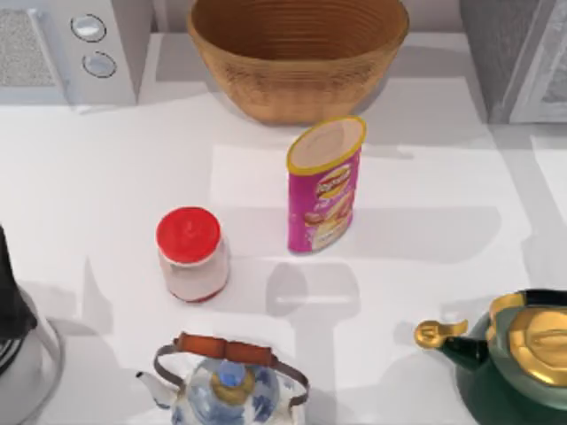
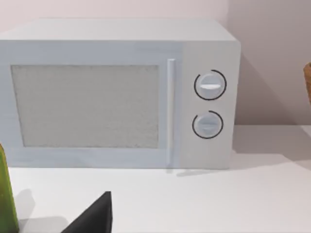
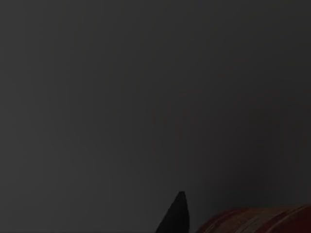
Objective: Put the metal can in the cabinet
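Observation:
The cabinet (image 1: 523,57) is the grey speckled box with a white-framed door panel at the table's far right corner. The metal can is partly in view at the bottom right of the right wrist view. My left arm (image 1: 11,301) is parked at the table's left edge. In the left wrist view one black finger (image 2: 95,217) of its gripper pokes in over the white table, facing the microwave. The right wrist view is dark.
A white microwave (image 1: 66,49) with two round knobs stands far left and a wicker basket (image 1: 297,53) far middle. A pink chips tube (image 1: 325,186) and a red-lidded jar (image 1: 190,255) stand mid-table. A blue-white kettle (image 1: 226,385) and a green-gold teapot (image 1: 514,363) sit at the front.

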Controlling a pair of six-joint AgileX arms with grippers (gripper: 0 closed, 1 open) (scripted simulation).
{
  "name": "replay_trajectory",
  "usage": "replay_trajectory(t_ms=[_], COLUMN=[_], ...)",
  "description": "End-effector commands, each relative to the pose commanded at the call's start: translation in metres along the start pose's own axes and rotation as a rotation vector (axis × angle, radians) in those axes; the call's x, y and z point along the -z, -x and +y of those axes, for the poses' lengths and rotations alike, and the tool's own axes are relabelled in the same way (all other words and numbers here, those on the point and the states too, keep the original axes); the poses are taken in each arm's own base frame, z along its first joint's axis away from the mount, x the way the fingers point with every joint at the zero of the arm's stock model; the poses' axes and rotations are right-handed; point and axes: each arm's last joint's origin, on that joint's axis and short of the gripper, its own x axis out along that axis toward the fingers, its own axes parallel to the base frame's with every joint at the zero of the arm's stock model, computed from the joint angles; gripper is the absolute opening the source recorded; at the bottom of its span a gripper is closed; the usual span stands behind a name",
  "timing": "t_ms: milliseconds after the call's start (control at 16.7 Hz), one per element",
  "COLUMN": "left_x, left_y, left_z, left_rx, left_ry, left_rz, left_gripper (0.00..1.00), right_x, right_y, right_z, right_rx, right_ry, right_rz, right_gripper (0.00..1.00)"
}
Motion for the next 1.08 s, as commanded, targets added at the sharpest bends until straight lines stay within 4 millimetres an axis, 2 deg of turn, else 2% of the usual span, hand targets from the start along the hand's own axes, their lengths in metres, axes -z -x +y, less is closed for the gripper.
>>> replay_trajectory(t_ms=[720, 1080], left_x=[0.0000, 0.0000], left_y=[0.0000, 0.0000], left_z=[0.0000, 0.0000], left_rx=[0.000, 0.000], left_ry=[0.000, 0.000], left_rz=[0.000, 0.000], left_gripper=[1.00, 1.00], right_x=[0.0000, 0.0000], right_y=[0.0000, 0.0000], right_z=[0.0000, 0.0000], right_rx=[0.000, 0.000], right_ry=[0.000, 0.000], right_rz=[0.000, 0.000], right_gripper=[0.98, 1.00])
